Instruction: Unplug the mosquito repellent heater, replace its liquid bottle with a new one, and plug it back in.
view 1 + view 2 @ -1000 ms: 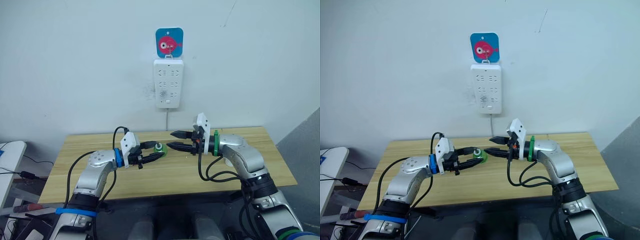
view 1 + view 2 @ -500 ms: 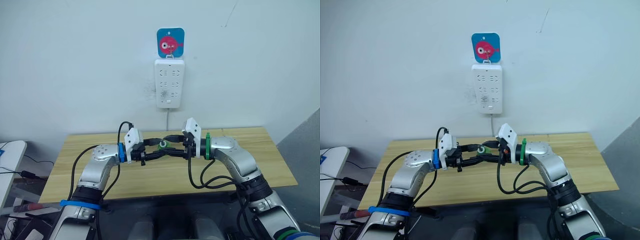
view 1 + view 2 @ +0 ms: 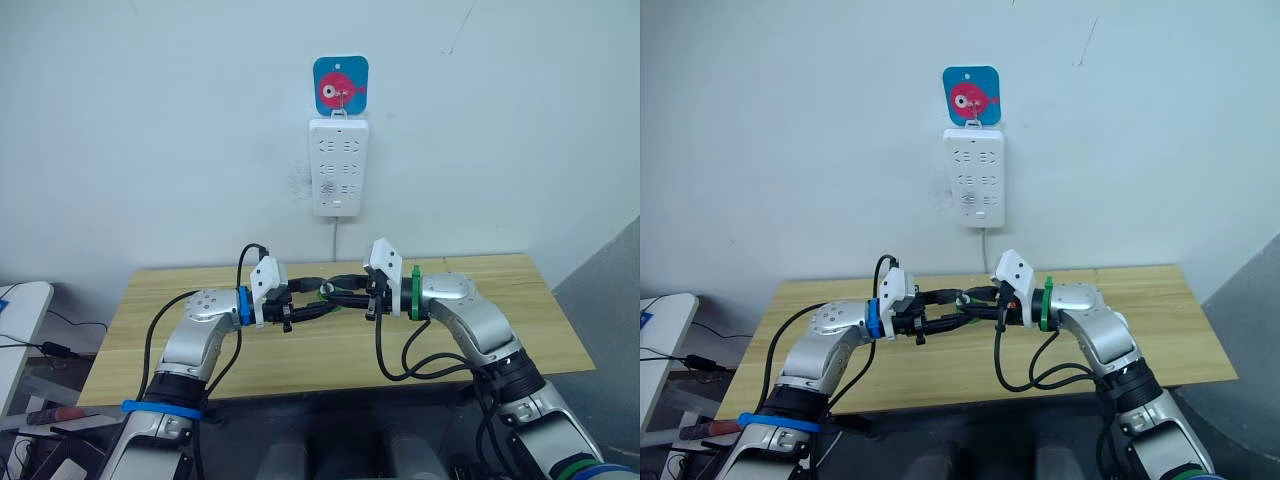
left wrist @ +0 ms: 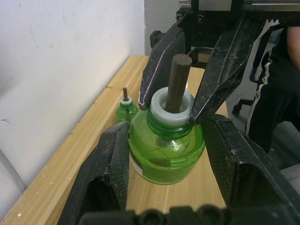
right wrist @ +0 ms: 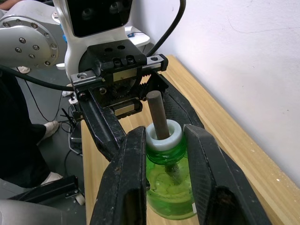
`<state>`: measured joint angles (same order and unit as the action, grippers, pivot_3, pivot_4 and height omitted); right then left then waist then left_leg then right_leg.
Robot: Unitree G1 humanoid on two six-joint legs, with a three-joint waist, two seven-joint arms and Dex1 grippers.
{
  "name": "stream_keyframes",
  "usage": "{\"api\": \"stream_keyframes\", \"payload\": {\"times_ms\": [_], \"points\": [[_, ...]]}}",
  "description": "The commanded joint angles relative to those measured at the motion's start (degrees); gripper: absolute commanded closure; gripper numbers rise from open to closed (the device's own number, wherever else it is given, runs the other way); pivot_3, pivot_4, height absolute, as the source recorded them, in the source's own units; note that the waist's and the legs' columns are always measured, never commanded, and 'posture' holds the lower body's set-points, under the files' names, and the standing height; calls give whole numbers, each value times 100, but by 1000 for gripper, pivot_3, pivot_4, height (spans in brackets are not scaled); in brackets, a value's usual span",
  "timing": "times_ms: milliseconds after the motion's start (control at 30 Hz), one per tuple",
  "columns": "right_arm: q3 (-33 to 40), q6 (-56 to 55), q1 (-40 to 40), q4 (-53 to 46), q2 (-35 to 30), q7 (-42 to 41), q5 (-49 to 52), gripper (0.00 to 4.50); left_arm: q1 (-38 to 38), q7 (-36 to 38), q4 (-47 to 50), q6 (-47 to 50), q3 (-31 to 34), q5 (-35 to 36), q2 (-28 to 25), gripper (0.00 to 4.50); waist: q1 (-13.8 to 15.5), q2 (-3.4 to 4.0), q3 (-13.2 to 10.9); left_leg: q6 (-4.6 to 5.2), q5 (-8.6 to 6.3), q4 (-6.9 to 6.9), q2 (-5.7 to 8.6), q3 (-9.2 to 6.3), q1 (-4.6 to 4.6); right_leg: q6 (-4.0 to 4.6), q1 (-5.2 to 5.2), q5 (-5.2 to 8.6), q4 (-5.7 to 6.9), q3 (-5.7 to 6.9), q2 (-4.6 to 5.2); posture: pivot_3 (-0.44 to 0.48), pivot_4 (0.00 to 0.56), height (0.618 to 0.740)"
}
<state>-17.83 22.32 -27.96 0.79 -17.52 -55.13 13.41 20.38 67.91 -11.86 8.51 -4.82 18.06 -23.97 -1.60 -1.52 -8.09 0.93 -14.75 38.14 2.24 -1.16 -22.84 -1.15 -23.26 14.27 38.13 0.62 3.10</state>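
Above the middle of the long pale wooden table (image 3: 470, 340), the left gripper (image 4: 164, 154) clasps the round belly of a small translucent green liquid bottle (image 4: 166, 152), while the right gripper (image 5: 164, 150) pinches its white neck collar (dark wick poking up between the fingers). A second small green bottle (image 4: 125, 110) stands on the tabletop near the wall. At twelve o'clock above the grippers hangs the tall white multi-socket power strip (image 3: 337, 167), under a blue card bearing a pink fish (image 3: 341, 86).

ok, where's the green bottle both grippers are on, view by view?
Left eye: green bottle at centre, between the gripper tips.
Right eye: same, centre.
Left wrist: centre.
Right wrist: low centre.
Shared landmark: its brown wick.
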Motion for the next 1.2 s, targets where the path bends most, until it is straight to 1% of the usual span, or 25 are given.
{"api": "stream_keyframes", "payload": {"times_ms": [33,300,367,533,567,633,767,933,1033,1133,1200], "points": [[-2,-104,-36,-57,-11,-68,16,3686,11,-28,274,12,16,154,36,2333,0,0,0,0,0,0,0,0,0,0,0,0,0,0,0,-32,89,740],[322,163,35,-106,28,98,331,3686,-58,-98,287,-98,19,106,53,2333,2,0,0,0,0,1,0,0,0,0,0,0,0,-1,0,-34,97,740],[363,222,42,-133,34,135,378,3686,-59,-144,261,-198,40,76,70,1657,2,0,0,0,0,0,0,0,0,0,0,0,1,0,0,-35,97,740],[511,400,29,-135,98,259,515,3709,-98,-114,294,-121,57,140,41,169,1,0,0,0,0,1,0,0,0,0,0,0,1,-1,0,-36,103,740],[539,438,26,-134,111,281,549,3709,-110,-113,307,-107,62,150,35,15,1,0,0,0,0,0,0,0,0,0,0,0,0,-1,0,-36,103,740],[584,502,42,-155,125,317,594,3709,-156,-143,343,-106,85,154,25,0,0,0,0,0,0,0,-1,0,1,0,0,0,1,-1,0,-36,104,740],[895,857,38,-140,222,507,889,3709,-276,-379,422,-203,210,143,68,0,1,0,0,0,0,0,-1,-1,0,0,0,0,1,-1,1,-34,107,740],[1856,2072,-2,-217,454,1069,1914,3709,-480,-1009,705,-589,440,94,318,0,11,0,0,1,0,0,-1,-1,0,1,1,0,-1,-3,3,-29,110,740],[2741,3154,-104,-28,608,1562,2890,3709,-689,-1203,1053,-981,318,-11,506,0,15,1,-1,1,-1,-1,-1,-1,-1,1,1,-1,-1,-4,5,-25,115,740],[3174,3596,-116,77,746,1976,3298,3709,-659,-1442,1202,-1192,203,-77,730,0,24,1,-1,1,-1,-2,-1,-1,-1,2,2,-1,-2,-5,6,-19,115,740],[3482,3774,-196,127,936,2335,3586,3709,-596,-1611,1266,-1154,152,-65,867,0,24,1,0,1,-1,-2,-2,0,0,2,3,-1,0,-4,5,-19,115,740]]}}
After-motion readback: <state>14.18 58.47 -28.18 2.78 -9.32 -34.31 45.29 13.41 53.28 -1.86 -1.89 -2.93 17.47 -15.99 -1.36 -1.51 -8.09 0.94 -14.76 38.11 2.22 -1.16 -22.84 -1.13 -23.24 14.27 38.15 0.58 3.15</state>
